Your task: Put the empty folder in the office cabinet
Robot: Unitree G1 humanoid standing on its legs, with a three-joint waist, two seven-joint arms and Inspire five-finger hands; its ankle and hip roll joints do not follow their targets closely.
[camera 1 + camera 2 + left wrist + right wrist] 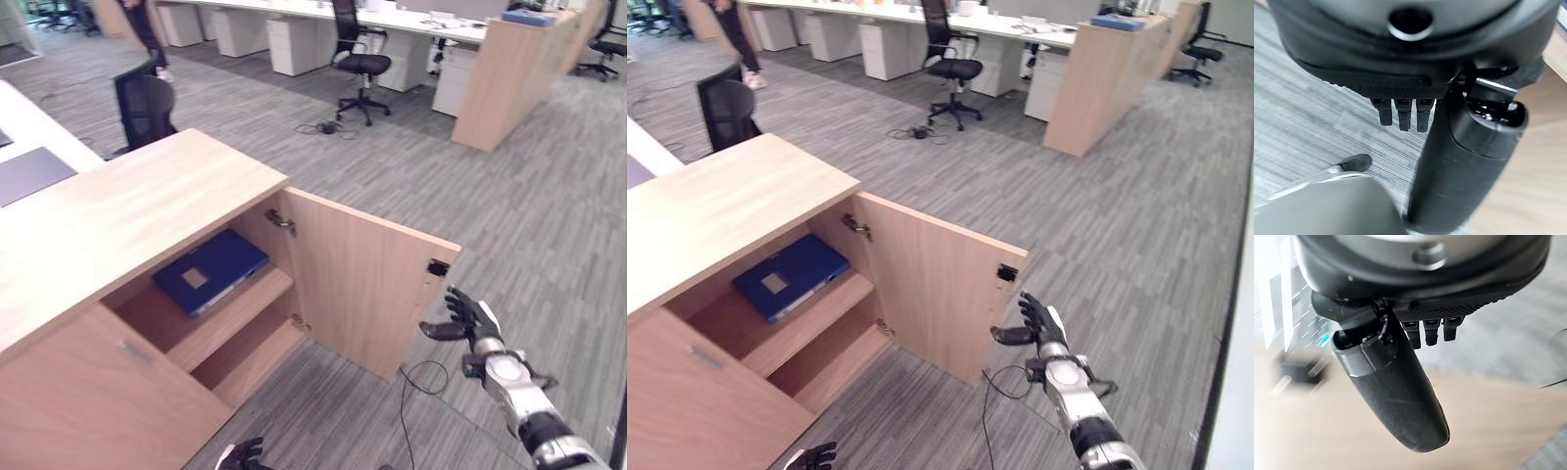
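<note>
- Nearest us, at the near edge of the head views, we see the left hand (243, 454) low over the carpet in front of the cabinet. In its own wrist view its fingers (1403, 113) hang loosely bent over bare carpet with nothing between them and the thumb. We read it as relaxed and empty.
- The right hand (467, 321) is at near right, just beside the free edge of the open cabinet door (367, 284). Its fingers are spread and slack, thumb standing apart, holding nothing. We cannot tell whether it touches the door; in its wrist view the wood panel shows close past the thumb.
- The blue folder (210, 270) lies flat on the upper shelf (240, 315) inside the office cabinet (118, 211), label side up, its near corner slightly behind the shelf's front lip. Neither hand is near it.
- The lower shelf below it looks bare as far as we can see.
- Judgement: placement looks done, since the folder is inside and released.
- Left to do, as we judge it: possibly closing the door, which stands swung wide to the right. The task sentence does not demand it. The right hand is well placed to push the door from its outer face.
- Far background: office chairs (359, 61) and white desks, a person walking at far left.
</note>
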